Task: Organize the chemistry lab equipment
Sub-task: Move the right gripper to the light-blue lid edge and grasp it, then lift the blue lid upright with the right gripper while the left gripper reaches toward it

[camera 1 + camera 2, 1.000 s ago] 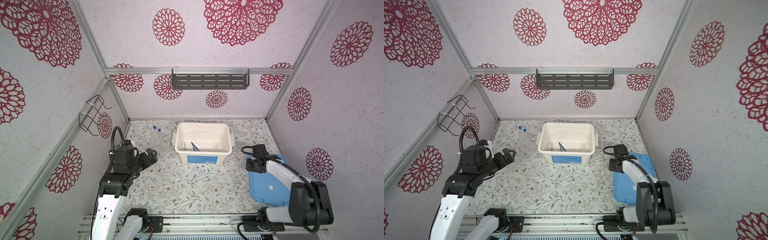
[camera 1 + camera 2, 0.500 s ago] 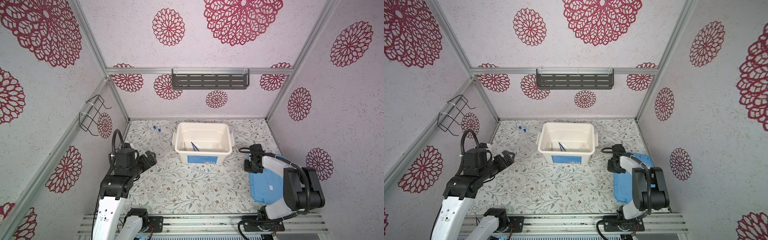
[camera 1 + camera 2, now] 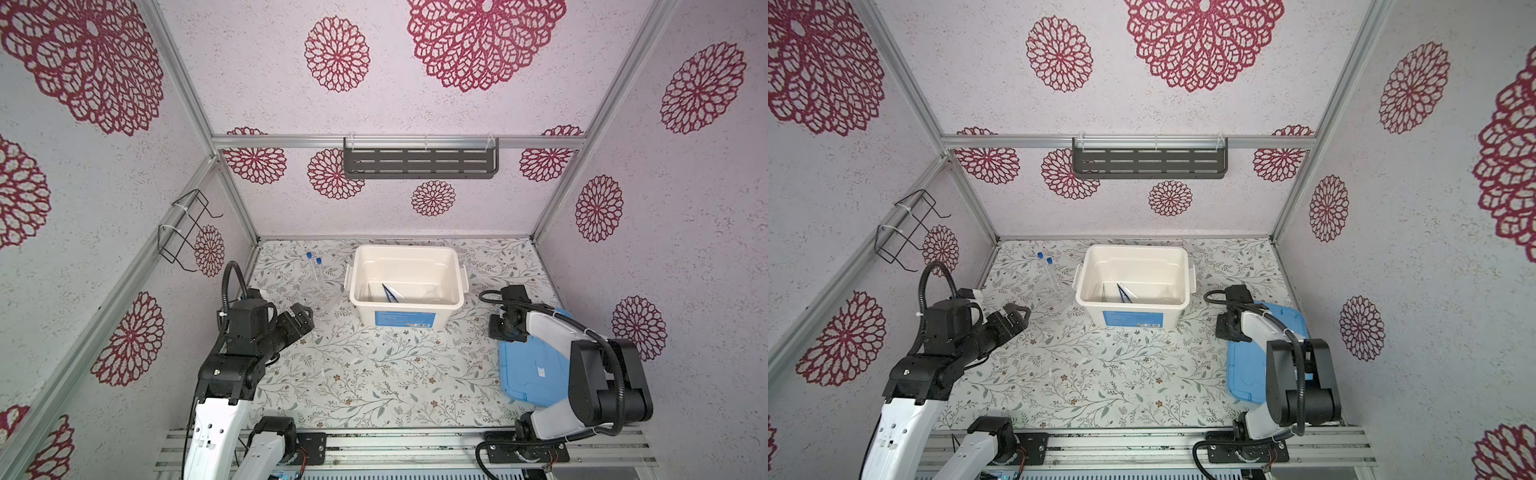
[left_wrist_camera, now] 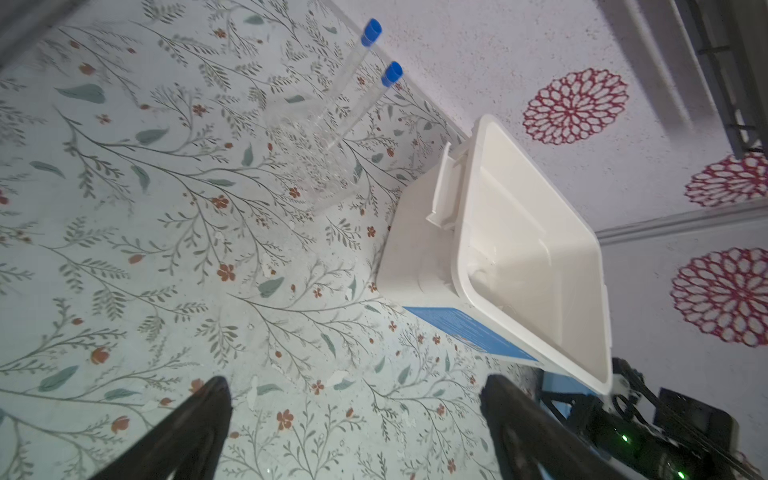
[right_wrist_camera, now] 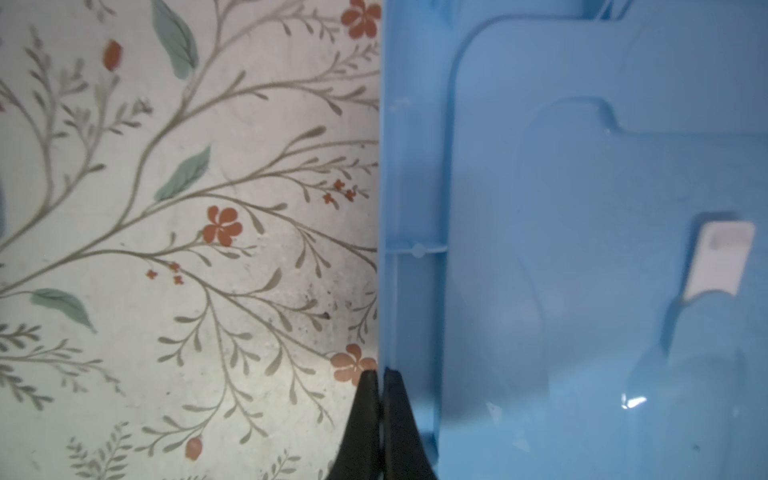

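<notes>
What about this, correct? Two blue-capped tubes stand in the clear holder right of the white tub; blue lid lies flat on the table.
Wrong side: the clear holder with the two blue-capped tubes stands left of the white tub, per both top views. The blue lid does lie flat on the table.

Bright, even, diffuse in both top views, probably from overhead. Only faint, soft shadows around white tub (image 3: pixel 405 266). Wide-angle stretch toward edges and corners. Contents of tub too small and glassy to resolve. Left wrist view well lit, crisp on blue-capped tubes (image 4: pixel 392 75), darker and smeared in one corner, nearest parts soft. Right wrist view dimmer, close range, soft overall. Blue lid (image 5: pixel 582 166) flat-toned, with small white glints and blurred shadow patches.
</notes>
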Action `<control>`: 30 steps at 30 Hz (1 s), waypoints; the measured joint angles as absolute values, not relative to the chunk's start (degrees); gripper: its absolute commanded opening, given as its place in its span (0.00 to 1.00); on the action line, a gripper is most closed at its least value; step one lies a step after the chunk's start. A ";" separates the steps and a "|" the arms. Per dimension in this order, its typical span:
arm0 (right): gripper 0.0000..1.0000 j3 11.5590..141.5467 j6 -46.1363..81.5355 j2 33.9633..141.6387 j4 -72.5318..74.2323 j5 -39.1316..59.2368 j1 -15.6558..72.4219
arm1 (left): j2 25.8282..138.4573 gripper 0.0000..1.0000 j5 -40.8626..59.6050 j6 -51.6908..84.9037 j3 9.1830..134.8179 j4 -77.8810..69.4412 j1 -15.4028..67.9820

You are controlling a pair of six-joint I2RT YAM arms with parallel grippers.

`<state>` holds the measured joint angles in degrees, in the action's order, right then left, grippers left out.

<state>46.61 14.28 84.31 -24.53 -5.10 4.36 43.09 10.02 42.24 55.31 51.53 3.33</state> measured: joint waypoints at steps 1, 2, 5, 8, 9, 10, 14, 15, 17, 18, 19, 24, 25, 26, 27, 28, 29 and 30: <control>0.00 46.61 14.61 83.15 -24.53 -4.93 4.29 | 43.55 1.00 12.34 42.41 55.92 51.09 3.46; 0.00 46.61 14.94 81.47 -24.51 -4.49 4.23 | 44.05 0.99 14.61 42.76 56.58 50.30 3.77; 0.00 46.59 16.53 76.01 -24.21 -3.46 3.88 | 45.95 0.99 18.37 43.29 59.29 48.16 7.92; 0.00 46.59 18.81 70.28 -23.38 -2.48 3.51 | 48.18 0.98 19.00 42.74 62.35 45.91 16.32; 0.00 46.59 19.66 68.53 -22.94 -1.91 3.38 | 48.73 0.98 19.42 42.70 63.05 44.82 18.85; 0.00 46.59 20.27 67.18 -22.44 -1.17 3.22 | 49.19 0.98 19.86 42.70 63.51 43.77 20.91; 0.00 46.63 23.99 63.22 -20.10 2.39 3.03 | 52.49 0.98 19.99 42.37 65.10 39.05 29.54; 0.00 46.65 25.32 62.43 -19.57 3.38 3.03 | 53.60 0.98 19.79 42.17 65.32 37.82 31.53; 0.00 46.74 27.29 61.34 -18.65 4.93 3.01 | 56.12 0.98 19.33 41.60 65.67 35.27 35.24; 0.00 46.83 28.36 60.82 -18.17 5.89 2.98 | 57.84 0.98 18.92 41.10 66.17 34.11 37.41; 0.00 46.98 29.21 60.45 -17.80 6.70 2.98 | 59.35 0.97 18.44 40.53 66.78 33.39 39.18; 0.00 47.46 34.39 57.63 -15.75 10.87 2.98 | 70.63 0.97 13.50 35.44 73.91 31.07 48.93; 0.00 47.35 35.46 57.01 -15.14 11.57 2.98 | 72.71 0.97 11.97 34.46 75.33 30.81 50.52; 0.00 47.24 36.60 56.31 -14.37 12.47 2.98 | 75.16 0.98 10.48 33.41 76.97 30.70 52.21; 0.00 47.05 37.89 55.59 -13.58 13.19 2.98 | 77.82 0.97 8.99 32.27 78.67 30.68 53.80; 0.00 46.72 38.96 54.87 -12.69 13.85 2.98 | 79.94 0.97 7.68 31.35 80.01 30.63 55.00; 0.00 46.26 40.25 54.04 -11.77 14.39 2.98 | 82.63 0.97 6.66 30.26 81.65 30.59 56.36; 0.00 45.82 41.32 53.23 -11.03 14.96 2.98 | 85.23 0.97 5.67 29.12 83.29 30.59 57.49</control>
